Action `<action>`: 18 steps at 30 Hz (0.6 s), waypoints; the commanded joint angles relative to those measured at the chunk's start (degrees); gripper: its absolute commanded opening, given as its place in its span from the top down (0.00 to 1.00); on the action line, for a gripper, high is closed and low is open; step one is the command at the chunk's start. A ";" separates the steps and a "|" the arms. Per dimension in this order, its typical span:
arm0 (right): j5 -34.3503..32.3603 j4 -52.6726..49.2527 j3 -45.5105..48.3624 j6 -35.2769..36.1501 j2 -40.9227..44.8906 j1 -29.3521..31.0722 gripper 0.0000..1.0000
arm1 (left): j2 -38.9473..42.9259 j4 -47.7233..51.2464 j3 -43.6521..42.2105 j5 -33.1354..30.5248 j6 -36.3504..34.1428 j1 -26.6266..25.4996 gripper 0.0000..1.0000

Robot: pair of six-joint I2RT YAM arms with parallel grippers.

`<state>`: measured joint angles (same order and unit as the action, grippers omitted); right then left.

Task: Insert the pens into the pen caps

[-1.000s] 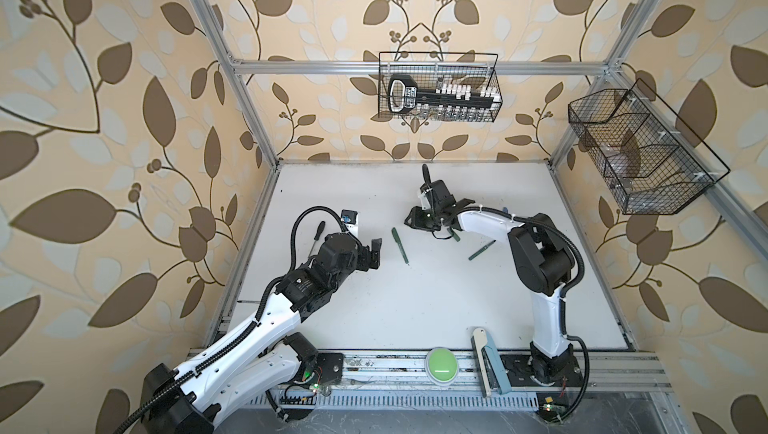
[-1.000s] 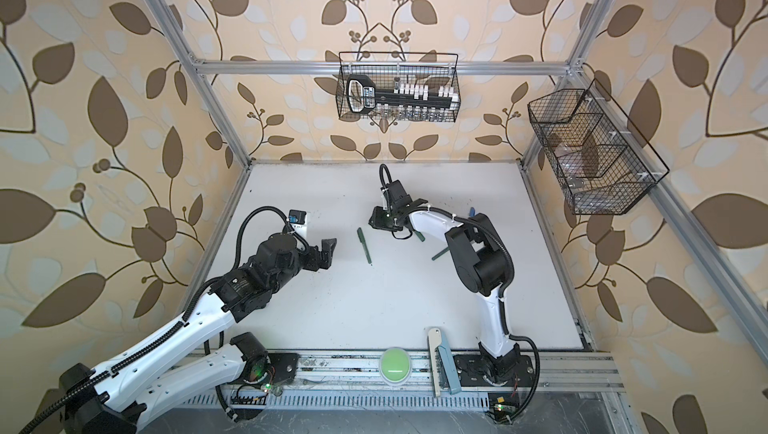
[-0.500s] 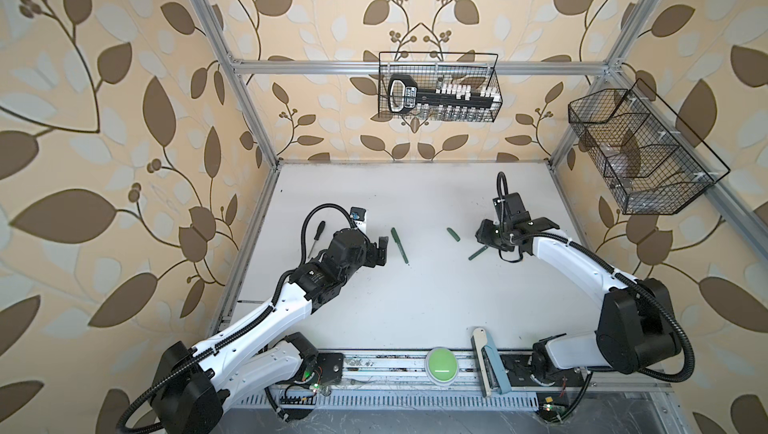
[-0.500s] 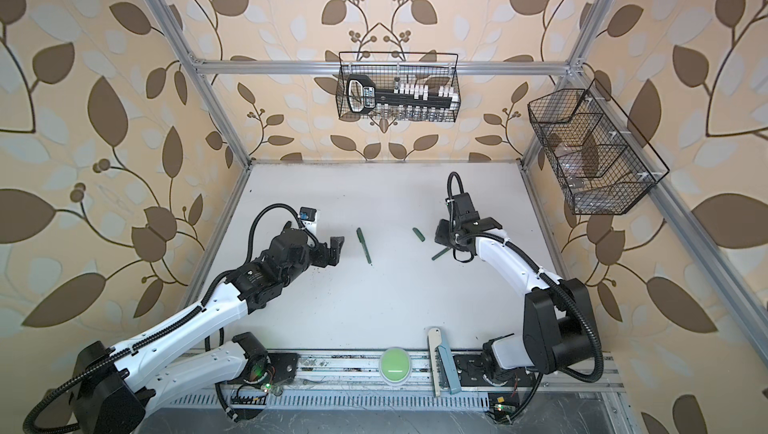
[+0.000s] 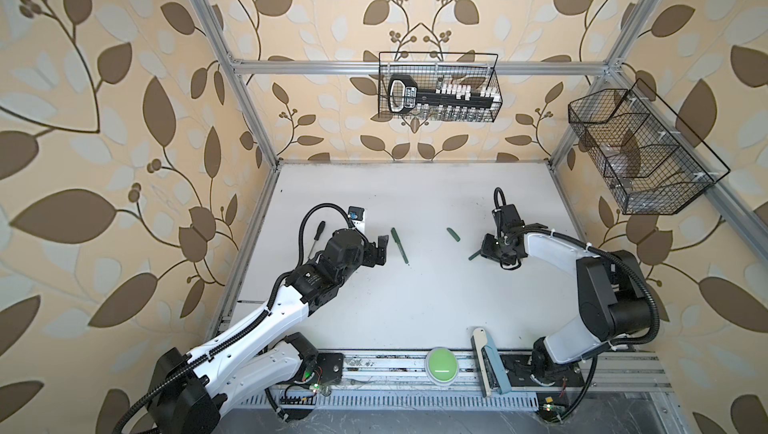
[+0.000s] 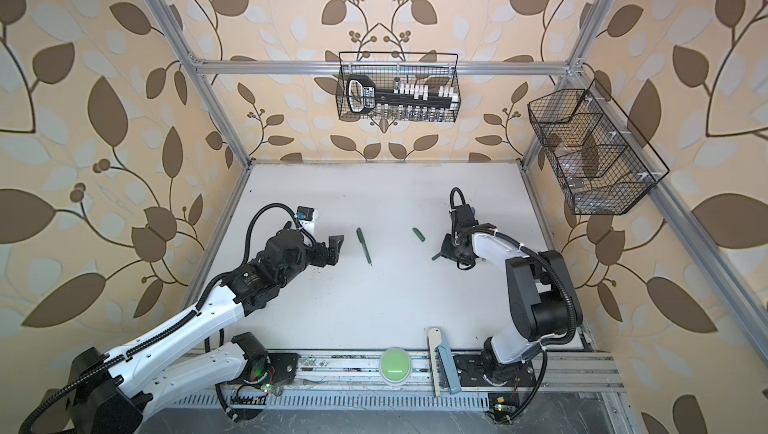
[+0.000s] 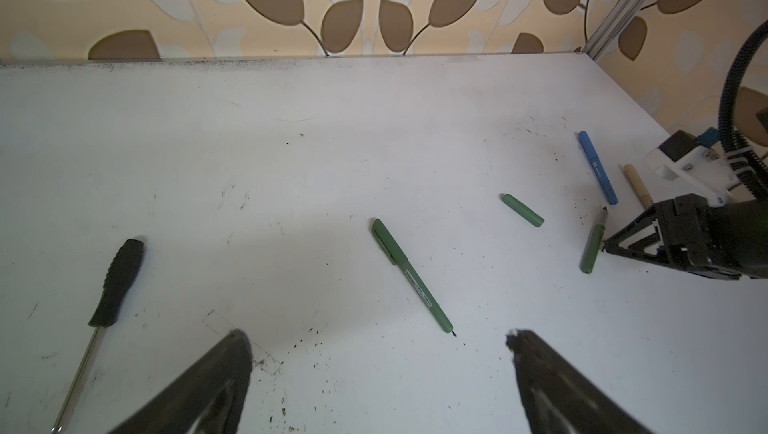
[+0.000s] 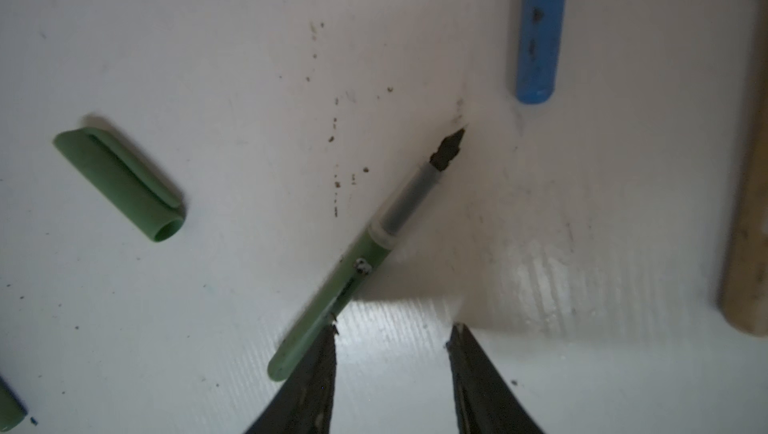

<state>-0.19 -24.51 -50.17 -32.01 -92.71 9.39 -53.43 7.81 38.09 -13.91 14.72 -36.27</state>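
Right fingers (image 8: 311, 386) swung toward right edge, part-spread beside uncapped pen (image 8: 349, 278), left fingers (image 7: 208, 386) wide

left gripper (image 7: 379, 335) spread wide | green pen (image 7: 411, 276) just ahead | green cap (image 7: 523, 210) lying apart | screwdriver (image 7: 112, 282) aside

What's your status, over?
Left gripper open, empty. Right gripper open beside uncapped green pen, not gripping. Loose green cap lies apart. Nothing between pen and cap.
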 commanded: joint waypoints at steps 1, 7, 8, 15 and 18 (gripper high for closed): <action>1.06 2.18 -2.26 1.64 -1.72 -0.91 0.54 | 1.48 0.61 0.06 -0.94 -0.14 0.50 0.01; 1.55 2.80 -6.17 2.76 -6.49 -1.08 0.54 | 2.01 1.05 -0.03 -1.56 -0.15 0.58 0.01; 1.59 2.80 -6.77 2.91 -7.11 -1.09 0.54 | 2.01 1.13 -0.01 -1.56 -0.19 0.49 0.01; 2.47 1.28 -8.93 3.27 -6.62 -1.65 0.55 | 2.44 2.52 0.56 -1.99 -0.13 0.54 0.01; 3.02 1.34 -9.98 3.00 -4.77 -2.00 0.55 | 2.95 2.84 0.42 -2.66 -0.15 0.50 0.01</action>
<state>1.85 -22.20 -58.00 -29.32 -99.79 7.70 -51.94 10.13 38.09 -14.22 14.72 -36.27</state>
